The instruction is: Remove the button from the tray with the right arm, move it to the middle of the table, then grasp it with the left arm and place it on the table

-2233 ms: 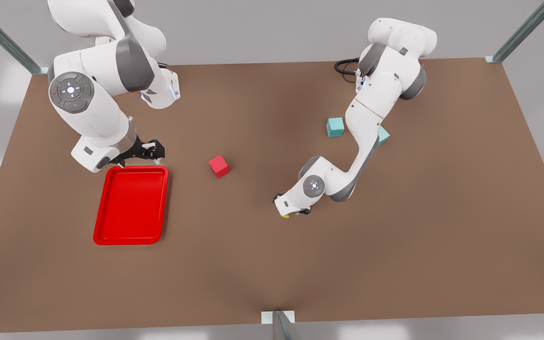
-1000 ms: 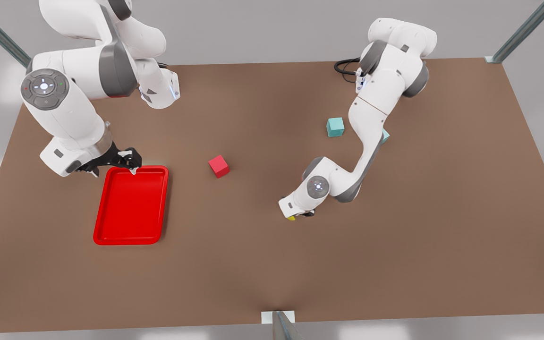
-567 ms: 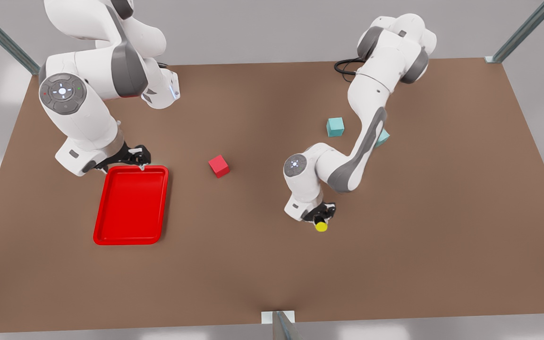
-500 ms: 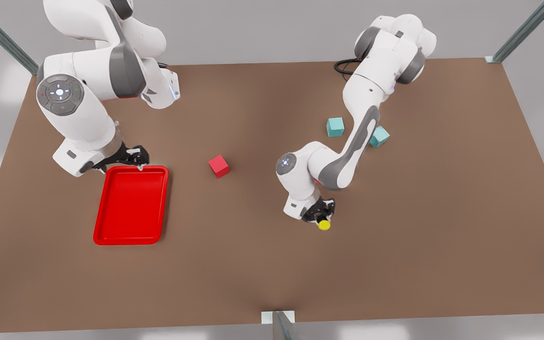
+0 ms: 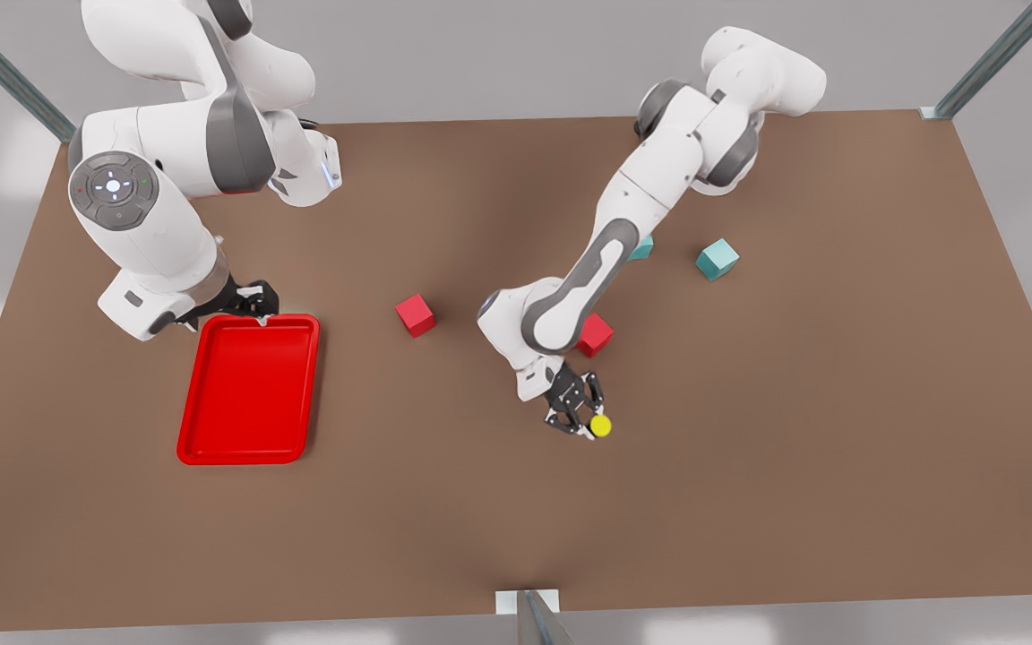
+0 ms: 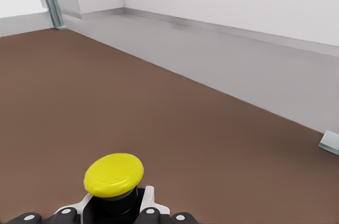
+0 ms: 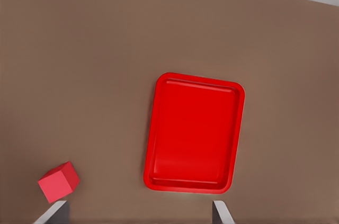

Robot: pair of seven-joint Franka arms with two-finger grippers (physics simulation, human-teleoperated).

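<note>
Left gripper [image 5: 580, 419] pinching the button [image 5: 600, 425] mid-bench [image 5: 838, 448], at about four o'clock from a red cube [image 5: 415, 315]; right gripper [image 5: 258, 303] spread, hovering at the tray's [image 5: 250, 391] twelve o'clock rim

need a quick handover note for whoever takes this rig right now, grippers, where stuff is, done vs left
Left gripper: shut on the button, near the middle of the table, toward the front view's right of the tray.
Right gripper: open, waiting above the tray's far rim.
Tray holds nothing.
Done: button taken out of the tray, brought to the middle and passed to the left arm.
Left: set the button on the table and release.
</note>
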